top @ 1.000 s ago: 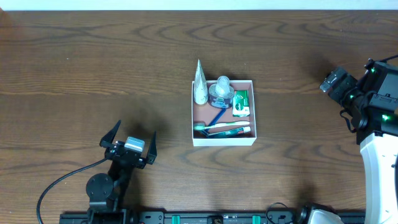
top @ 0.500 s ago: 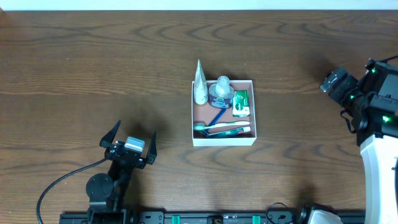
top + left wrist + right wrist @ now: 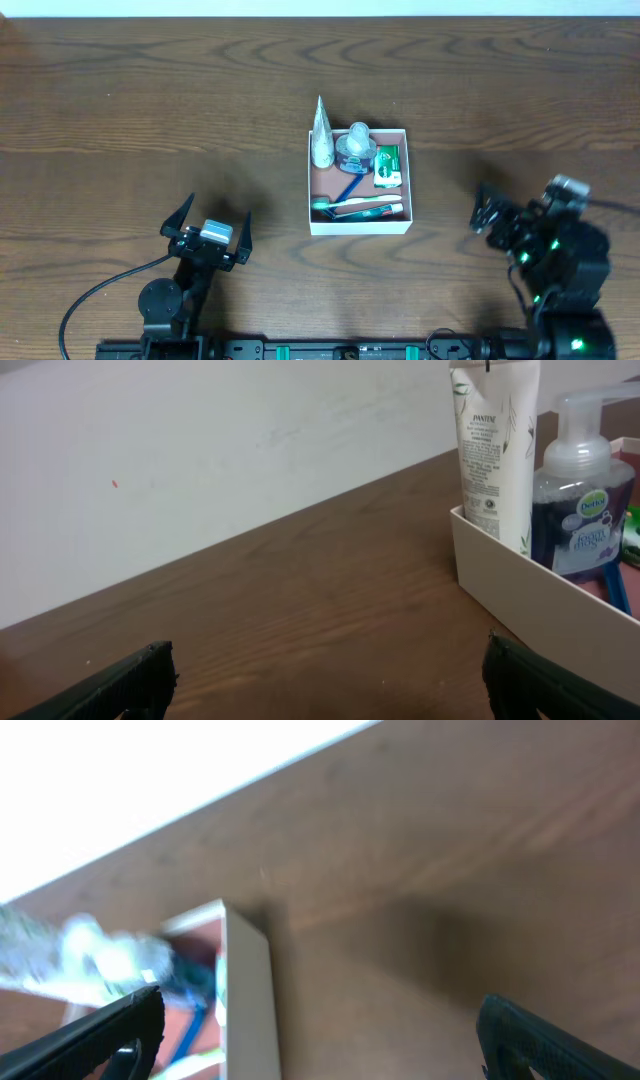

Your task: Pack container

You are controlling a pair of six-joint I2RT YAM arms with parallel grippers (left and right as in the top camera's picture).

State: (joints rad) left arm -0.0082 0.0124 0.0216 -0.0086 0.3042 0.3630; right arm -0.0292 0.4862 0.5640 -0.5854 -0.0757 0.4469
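Note:
The container (image 3: 312, 180) sits mid-table, a square white-walled box with a pinkish-brown floor. It holds a white tube (image 3: 321, 135), a pump bottle (image 3: 357, 145), a green box (image 3: 388, 165) and toothbrushes (image 3: 358, 208). My left gripper (image 3: 208, 222) is open and empty, raised at the front left, well apart from the container; its wrist view shows the container wall (image 3: 520, 595), tube (image 3: 495, 445) and bottle (image 3: 580, 500) at right. My right gripper (image 3: 490, 212) is open and empty, right of the container, whose wall (image 3: 245, 990) appears blurred in its wrist view.
The dark wooden table (image 3: 150, 110) runs to a white edge at the back. A black cable (image 3: 90, 300) loops by the left arm's base. The rail with arm mounts (image 3: 350, 350) lies along the front edge.
The right arm has swung toward the front at about the same height, still to the right of the container. The left arm and the container's contents have not moved.

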